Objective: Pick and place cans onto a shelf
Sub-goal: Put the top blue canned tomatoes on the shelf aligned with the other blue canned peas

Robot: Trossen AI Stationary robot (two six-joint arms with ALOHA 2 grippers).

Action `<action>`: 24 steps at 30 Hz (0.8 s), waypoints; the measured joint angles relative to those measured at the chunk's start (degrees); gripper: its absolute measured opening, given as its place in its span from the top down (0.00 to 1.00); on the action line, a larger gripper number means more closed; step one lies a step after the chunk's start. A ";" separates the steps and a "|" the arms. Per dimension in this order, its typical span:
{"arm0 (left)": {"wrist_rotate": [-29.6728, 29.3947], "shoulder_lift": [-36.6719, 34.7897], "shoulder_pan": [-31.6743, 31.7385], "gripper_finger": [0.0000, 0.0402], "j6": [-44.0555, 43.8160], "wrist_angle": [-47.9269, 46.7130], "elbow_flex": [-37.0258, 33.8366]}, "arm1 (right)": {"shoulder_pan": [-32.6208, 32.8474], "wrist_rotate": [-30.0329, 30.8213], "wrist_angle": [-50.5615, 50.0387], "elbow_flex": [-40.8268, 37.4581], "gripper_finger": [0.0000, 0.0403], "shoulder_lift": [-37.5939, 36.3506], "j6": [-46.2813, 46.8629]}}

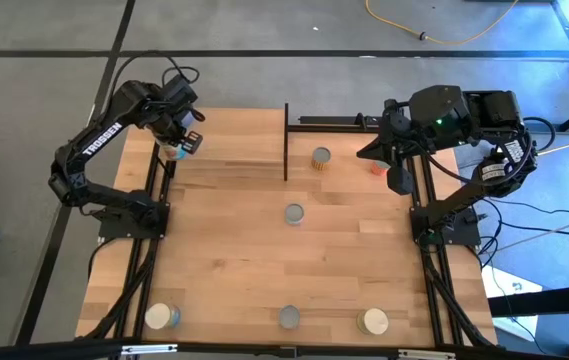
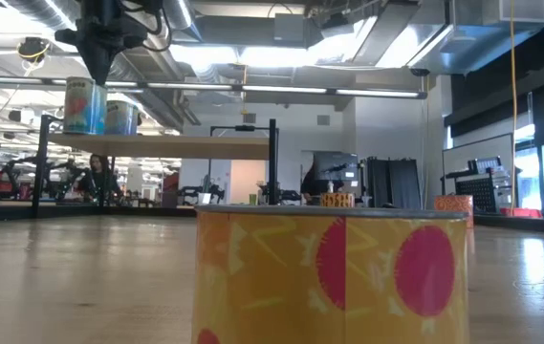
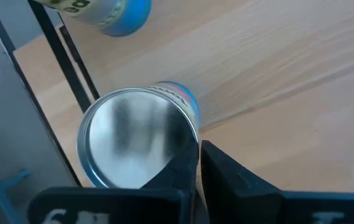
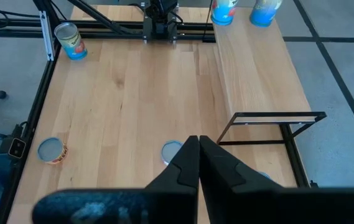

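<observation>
Watch the left gripper (image 1: 176,135), fingers nearly together just above the blue can (image 3: 136,146) on the shelf (image 1: 229,135): lifting crookedly could tip it into its neighbour (image 2: 122,117), while your right gripper (image 4: 198,163) waits shut, bent over the worktop to the right of the shelf.

1. worktop (image 1: 234,250): pale wood planks, smooth, low sheen.
2. shelf (image 4: 251,56): same light wood, thin black metal posts.
3. can (image 3: 136,146): shiny mirror-like metal top, glossy printed label.
4. left gripper (image 3: 200,168): dark matt plastic fingers.
</observation>
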 joint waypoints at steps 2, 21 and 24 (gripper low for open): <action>-0.09 0.00 0.00 0.93 0.00 0.02 0.00 | 0.02 0.00 0.00 0.00 0.97 0.00 0.00; -1.45 -0.09 -0.02 0.87 1.62 0.15 0.09 | 0.02 0.00 0.02 0.00 0.97 0.00 0.24; -2.41 -0.15 0.00 0.87 1.64 0.15 0.11 | 0.02 0.00 0.03 0.00 0.97 0.00 0.25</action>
